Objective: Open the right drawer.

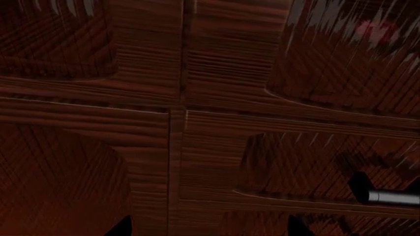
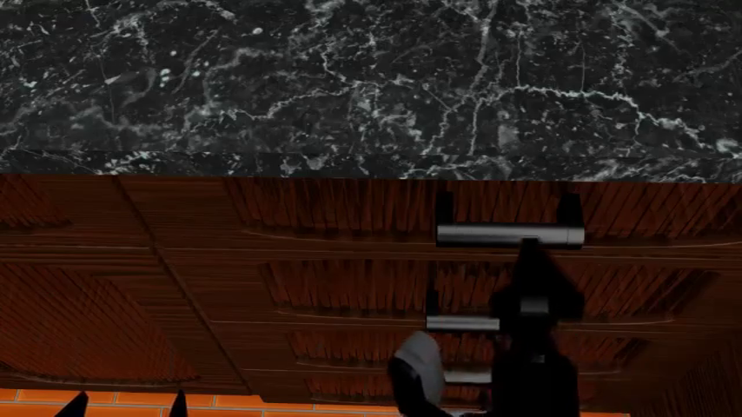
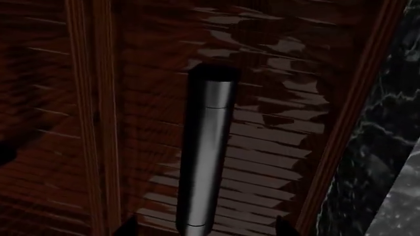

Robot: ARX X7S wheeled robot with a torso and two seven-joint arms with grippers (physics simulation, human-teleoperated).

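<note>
On my head camera, the right drawer (image 2: 347, 213) sits shut at the top of the stack, just under the black marble countertop (image 2: 371, 78). My right gripper (image 2: 531, 261) is raised just below its silver bar handle (image 2: 510, 234); I cannot tell how its jaws stand. The left wrist camera shows only wood-grain fronts and one handle end (image 1: 392, 197); gripper state unclear. The right wrist camera looks along the handle (image 3: 206, 152), close up.

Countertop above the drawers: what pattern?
Black marble with white veining; head view shows it best.
</note>
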